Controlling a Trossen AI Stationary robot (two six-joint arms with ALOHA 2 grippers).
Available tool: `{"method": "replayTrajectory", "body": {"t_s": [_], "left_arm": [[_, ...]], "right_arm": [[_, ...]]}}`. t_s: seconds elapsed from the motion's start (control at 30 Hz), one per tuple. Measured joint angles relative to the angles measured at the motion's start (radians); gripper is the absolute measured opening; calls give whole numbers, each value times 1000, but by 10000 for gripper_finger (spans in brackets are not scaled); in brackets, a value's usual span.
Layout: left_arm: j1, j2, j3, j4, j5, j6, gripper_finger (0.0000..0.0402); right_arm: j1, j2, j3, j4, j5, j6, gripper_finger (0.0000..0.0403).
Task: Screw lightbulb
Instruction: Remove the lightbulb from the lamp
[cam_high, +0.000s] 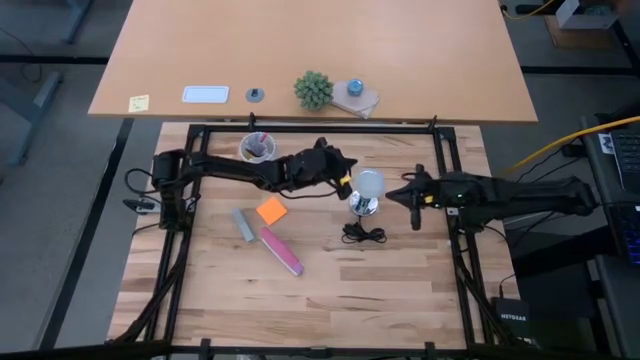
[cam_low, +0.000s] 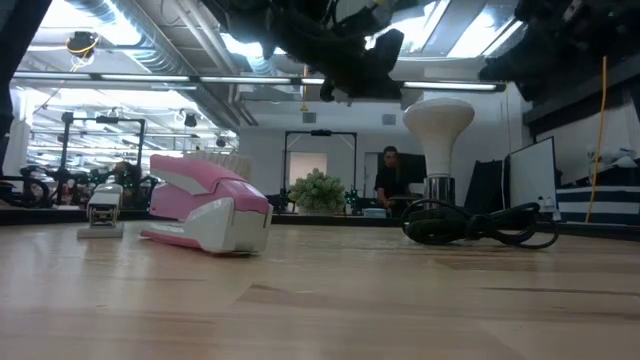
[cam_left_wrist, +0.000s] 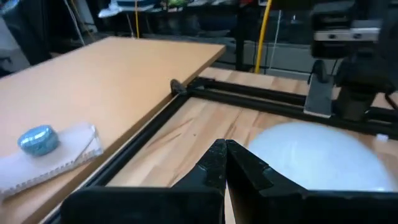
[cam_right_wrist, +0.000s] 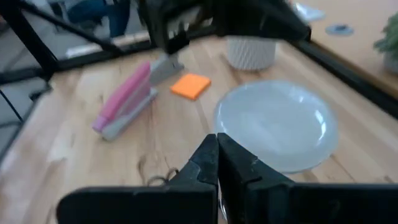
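The white frosted lightbulb (cam_high: 370, 184) stands upright with its base in the shiny metal socket (cam_high: 362, 206), whose black cord (cam_high: 363, 234) lies coiled on the table. The low view shows the bulb (cam_low: 438, 122) on the socket (cam_low: 437, 188). My left gripper (cam_high: 347, 177) is shut, just left of the bulb and higher than its top (cam_low: 372, 55); the bulb (cam_left_wrist: 317, 157) lies close beside its fingers (cam_left_wrist: 225, 163). My right gripper (cam_high: 412, 197) is shut, to the right of the bulb (cam_right_wrist: 277, 124) and raised, pointing at it (cam_right_wrist: 216, 158).
A white cup with pens (cam_high: 258, 148), an orange sticky pad (cam_high: 271, 210), a grey stapler (cam_high: 243, 224) and a pink stapler (cam_high: 281, 250) lie left of the socket. Black frame rails (cam_high: 320, 129) border the table. A second table with a small plant (cam_high: 313, 90) stands behind.
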Motion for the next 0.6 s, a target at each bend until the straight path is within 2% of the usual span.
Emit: {"method": "replayTrajectory", "body": {"t_s": [0.13, 0.33, 0.6], "left_arm": [[22, 18, 1, 0, 68, -27, 0], [17, 36, 0, -10, 76, -35, 0], [1, 36, 1, -58, 91, -50, 0]], "right_arm": [[0, 85, 0, 9, 1, 1, 3], [0, 193, -1, 66, 21, -13, 3], [0, 229, -1, 92, 55, -14, 3]]}}
